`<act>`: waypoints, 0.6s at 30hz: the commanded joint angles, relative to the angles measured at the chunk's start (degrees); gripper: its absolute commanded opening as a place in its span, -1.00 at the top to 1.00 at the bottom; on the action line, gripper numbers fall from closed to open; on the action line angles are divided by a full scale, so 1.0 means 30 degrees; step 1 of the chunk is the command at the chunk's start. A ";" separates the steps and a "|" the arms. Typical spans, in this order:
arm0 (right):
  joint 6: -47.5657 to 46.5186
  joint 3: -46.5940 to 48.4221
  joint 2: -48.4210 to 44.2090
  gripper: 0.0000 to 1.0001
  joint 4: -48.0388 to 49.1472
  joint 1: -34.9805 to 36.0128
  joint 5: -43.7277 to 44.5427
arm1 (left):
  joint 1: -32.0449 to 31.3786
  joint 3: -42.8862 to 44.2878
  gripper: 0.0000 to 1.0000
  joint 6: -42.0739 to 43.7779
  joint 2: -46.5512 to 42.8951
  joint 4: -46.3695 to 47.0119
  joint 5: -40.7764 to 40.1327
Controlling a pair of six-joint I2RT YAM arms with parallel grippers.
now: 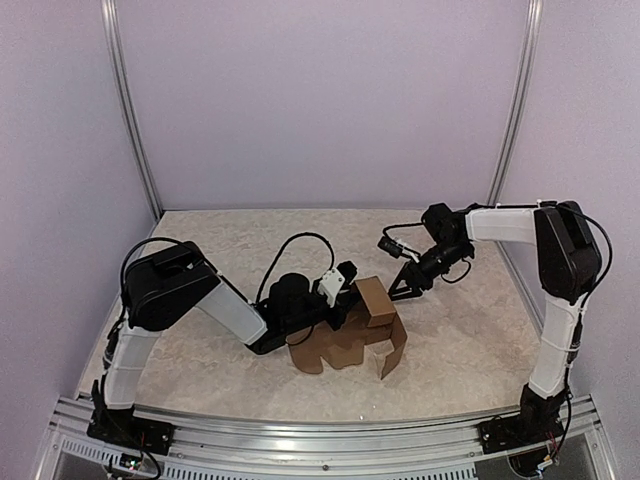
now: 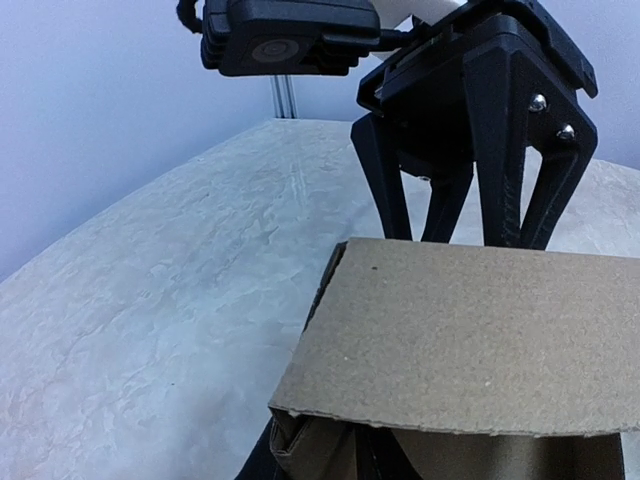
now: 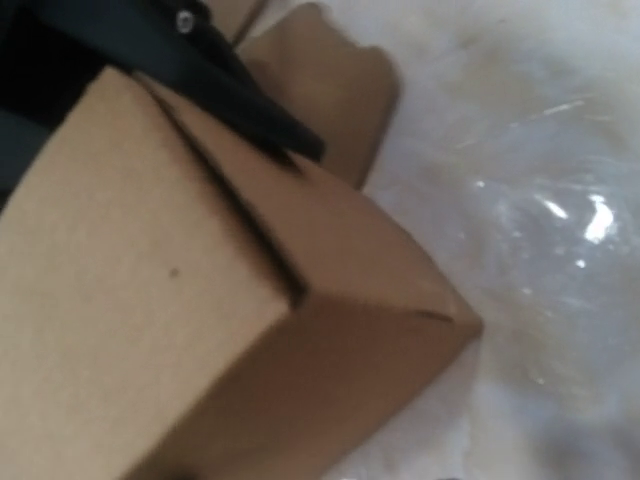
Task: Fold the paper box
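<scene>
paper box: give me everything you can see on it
The paper box is plain matte brown cardboard, half folded. One part stands up as a small cube-like shell with creased corners. Rounded flaps lie flat on the table and one flap stands on edge. It sits mid-table between the arms, with the left gripper at its left side and the open right gripper close by its right edge.

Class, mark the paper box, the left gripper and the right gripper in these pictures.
paper box [image 1: 340, 352]: top external view, its flat flaps.
left gripper [image 1: 351, 294]: top external view, between its jaws.
right gripper [image 2: 465, 228]: left wrist view, between its open jaws.
</scene>
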 commanded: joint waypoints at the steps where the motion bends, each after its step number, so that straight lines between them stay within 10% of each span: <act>1: 0.0897 0.1777 0.1643 -0.06 -0.1711 -0.0355 -0.3210 | -0.0129 0.0220 0.62 0.0495 0.0666 -0.0575 0.0028; 18: 0.3380 0.5174 0.2888 -0.37 -0.2691 -0.0624 -0.3928 | -0.0148 -0.0720 0.64 -0.0164 0.0178 -0.0523 -0.0564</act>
